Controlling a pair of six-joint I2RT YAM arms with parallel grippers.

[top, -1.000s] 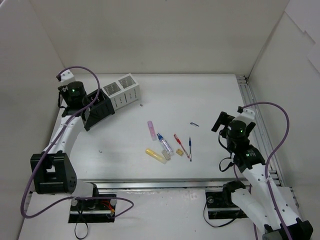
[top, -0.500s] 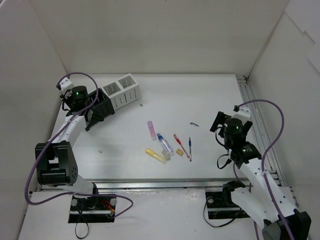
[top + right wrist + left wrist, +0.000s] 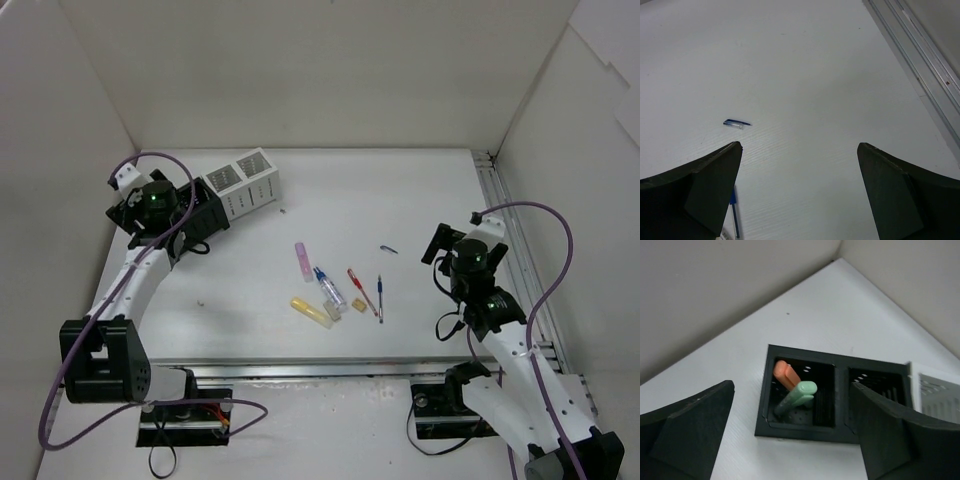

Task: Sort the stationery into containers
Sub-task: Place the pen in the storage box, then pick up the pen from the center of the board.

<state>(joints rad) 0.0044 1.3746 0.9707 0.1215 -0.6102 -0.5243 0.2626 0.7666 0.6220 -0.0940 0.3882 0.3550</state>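
The black organiser [image 3: 840, 390] stands at the back left, with the white mesh organiser [image 3: 245, 182] beside it. An orange highlighter [image 3: 786, 375] and a green highlighter [image 3: 799, 394] lean inside its left compartment. My left gripper [image 3: 791, 389] hangs open just above that compartment and holds nothing. On the table's middle lie a pink highlighter [image 3: 302, 260], a clear-blue pen [image 3: 328, 287], a red pen [image 3: 362, 292], a blue pen [image 3: 380, 297], a yellow highlighter [image 3: 312, 311] and a tan eraser [image 3: 359, 303]. My right gripper [image 3: 800, 145] is open and empty, right of these items.
A small blue pen cap [image 3: 737, 123] lies alone ahead and to the left of the right gripper. A metal rail [image 3: 510, 240] runs along the table's right edge. White walls close the back and both sides.
The left wrist has shifted slightly over the black organiser. The right arm has barely moved. The items on the table lie where they were.
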